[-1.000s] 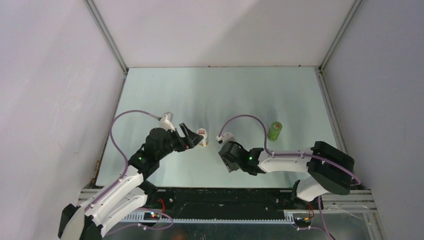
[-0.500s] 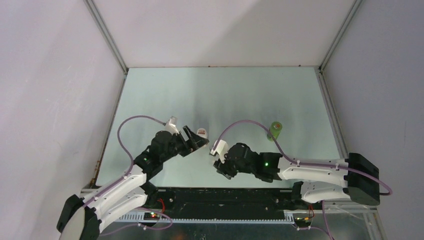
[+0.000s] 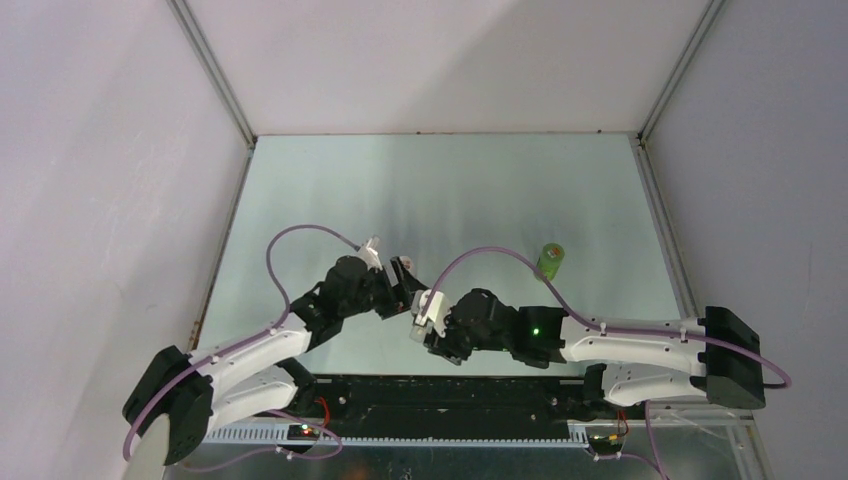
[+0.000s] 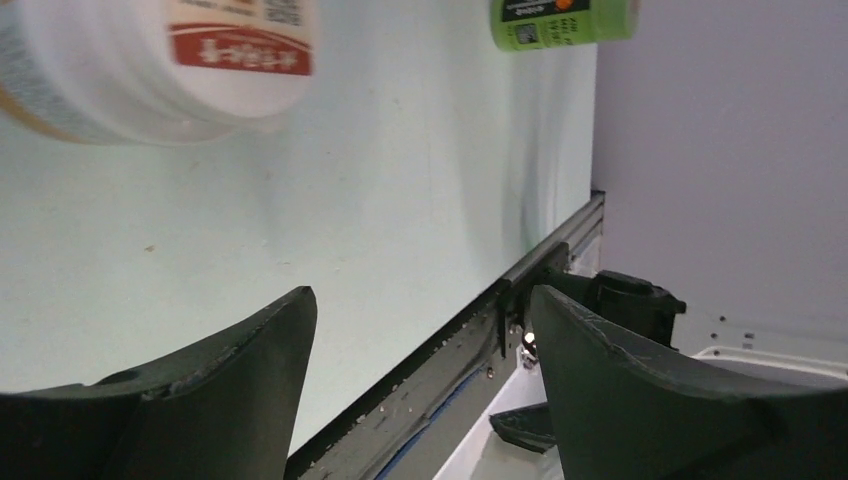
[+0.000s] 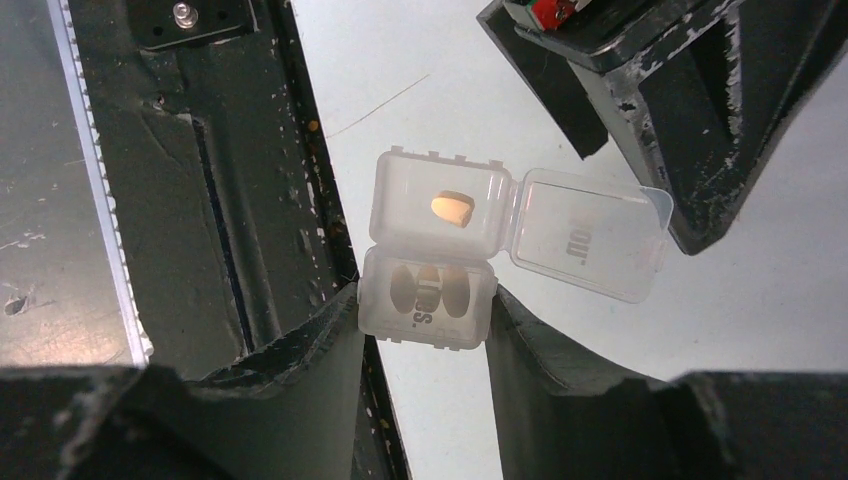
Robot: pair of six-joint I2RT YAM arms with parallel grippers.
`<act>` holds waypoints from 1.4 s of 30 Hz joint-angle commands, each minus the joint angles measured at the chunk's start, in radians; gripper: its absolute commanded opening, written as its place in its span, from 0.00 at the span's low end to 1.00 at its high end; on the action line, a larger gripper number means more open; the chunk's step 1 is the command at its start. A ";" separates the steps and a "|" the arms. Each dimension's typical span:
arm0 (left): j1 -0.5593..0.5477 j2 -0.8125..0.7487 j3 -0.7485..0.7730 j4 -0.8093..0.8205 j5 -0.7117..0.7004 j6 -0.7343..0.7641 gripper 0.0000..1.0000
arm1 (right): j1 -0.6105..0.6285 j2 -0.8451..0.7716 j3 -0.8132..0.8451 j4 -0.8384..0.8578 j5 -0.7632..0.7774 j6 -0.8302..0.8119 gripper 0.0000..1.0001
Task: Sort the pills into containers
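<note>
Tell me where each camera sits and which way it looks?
Top camera: above and behind the arms, looking down at the table; left gripper and right gripper show.
Left wrist: on the left arm, looking across the table at a white bottle; its open fingers show.
Right wrist: on the right arm, looking down at the pill box its fingers grip.
Shared: top and left wrist both see the green bottle.

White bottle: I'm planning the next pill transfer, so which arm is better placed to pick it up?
Left. The left gripper is open and empty, with the white bottle ahead of it. The right gripper is clamped on the pill box, one lid open.
</note>
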 commanded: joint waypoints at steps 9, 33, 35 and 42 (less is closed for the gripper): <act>-0.007 -0.043 0.003 0.181 0.215 0.064 0.76 | 0.003 -0.057 0.036 -0.027 0.005 0.007 0.38; -0.008 -0.062 -0.025 0.295 0.210 -0.001 0.63 | -0.217 -0.147 0.036 -0.026 -0.039 0.253 0.39; -0.008 -0.066 -0.031 0.318 0.193 -0.019 0.60 | -0.236 -0.156 0.036 -0.024 -0.064 0.281 0.39; -0.014 -0.051 -0.034 0.365 0.169 -0.067 0.47 | -0.267 -0.170 0.036 -0.002 -0.107 0.333 0.40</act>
